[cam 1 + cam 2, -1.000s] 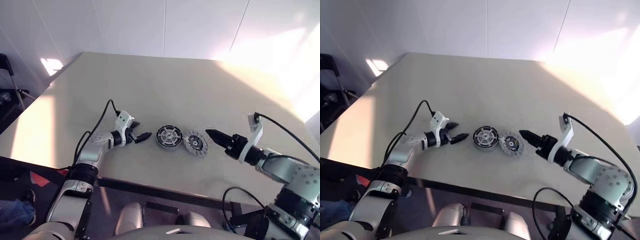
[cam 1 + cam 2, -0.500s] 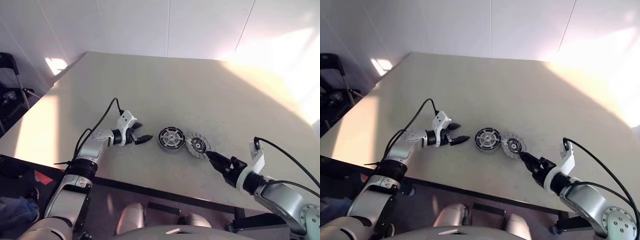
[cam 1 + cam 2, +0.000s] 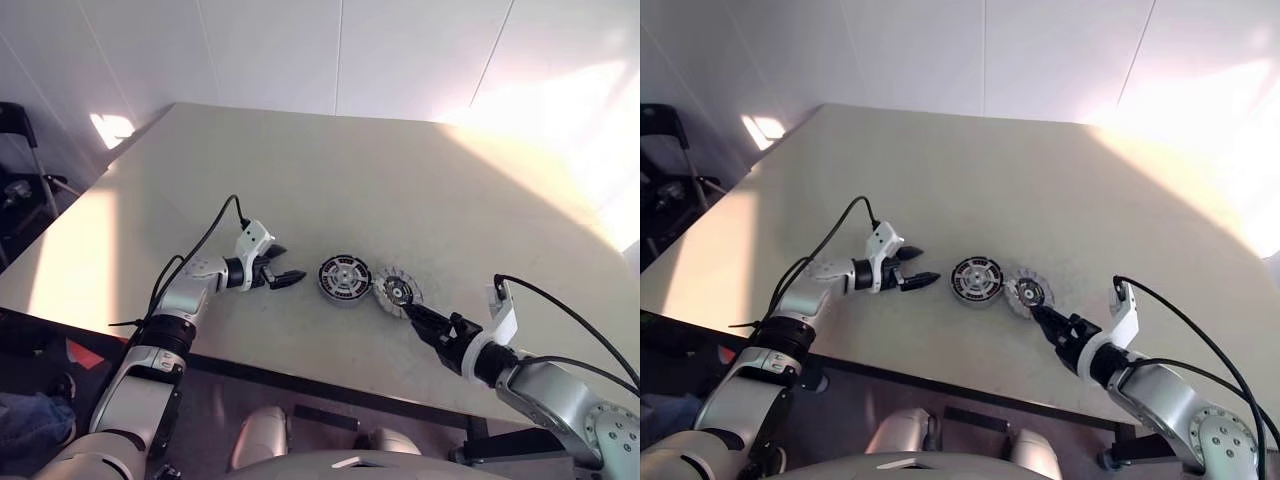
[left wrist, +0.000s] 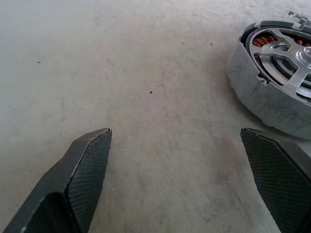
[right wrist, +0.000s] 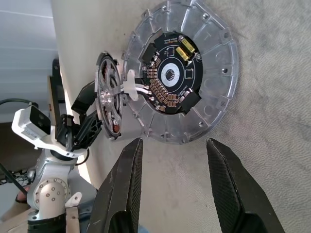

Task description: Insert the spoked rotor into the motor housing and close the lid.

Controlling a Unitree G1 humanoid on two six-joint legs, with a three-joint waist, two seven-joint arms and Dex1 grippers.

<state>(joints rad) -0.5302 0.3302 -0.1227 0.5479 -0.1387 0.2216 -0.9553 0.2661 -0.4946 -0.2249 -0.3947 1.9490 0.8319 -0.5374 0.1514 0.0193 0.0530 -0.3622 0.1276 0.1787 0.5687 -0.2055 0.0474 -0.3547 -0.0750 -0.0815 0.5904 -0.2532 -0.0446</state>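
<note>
Both pincers gape empty; the right pincer [image 3: 408, 311] has moved up to the lid's edge.

Bare counter [image 3: 330, 200] lies open all around; the motor housing [image 3: 345, 279] and lid [image 3: 396, 291], touching, block passage between them.

Worktop and surroundings as found

The beige worktop [image 3: 330, 190] has a matt surface with faint scuffs and small dark specks. White panelled wall [image 3: 340, 50] stands behind it. A bright sunlight patch [image 3: 110, 130] lies past the far left corner. A dark chair frame [image 3: 15, 130] stands at the left edge.
</note>
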